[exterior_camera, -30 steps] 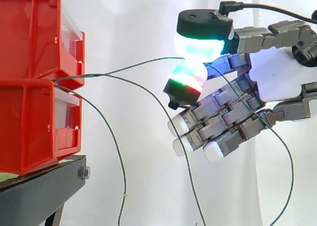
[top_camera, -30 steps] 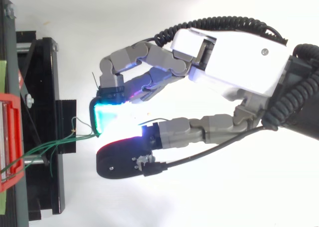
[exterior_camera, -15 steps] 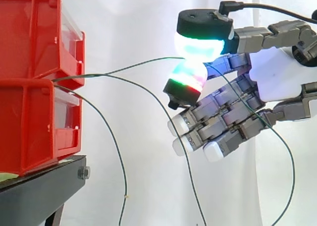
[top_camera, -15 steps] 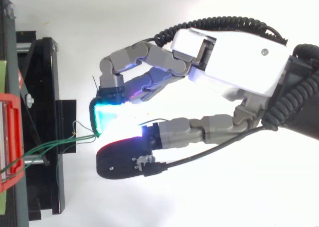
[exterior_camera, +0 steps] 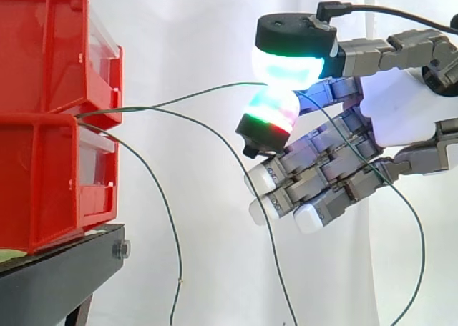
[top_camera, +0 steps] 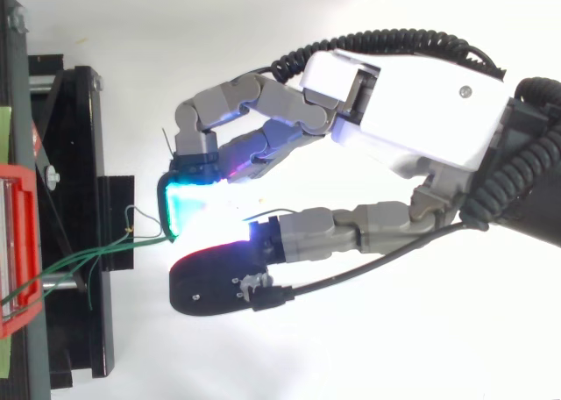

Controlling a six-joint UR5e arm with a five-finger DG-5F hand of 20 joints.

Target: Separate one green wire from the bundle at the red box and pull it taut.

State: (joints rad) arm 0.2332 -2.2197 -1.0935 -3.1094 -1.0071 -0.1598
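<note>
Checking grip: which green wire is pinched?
The uppermost thin green wire, running near-level from the red bins to the hand's glowing pads; the other wires droop.

The green wires (exterior_camera: 170, 219) leave the side view's bottom edge; the left edge crops the red bins (exterior_camera: 43, 169)

Behind where I work hangs a plain white fabric curtain (exterior_camera: 193, 33), falling in soft vertical folds, with one sharper fold line toward the right. The light is bright and even, with no hard shadows on the cloth. At the lower left is a black metal stand (exterior_camera: 50, 287), with a silver bolt (exterior_camera: 121, 249) set in its corner. Seen from above, the stand lies along the left edge over a bright white ground (top_camera: 368, 365).
</note>
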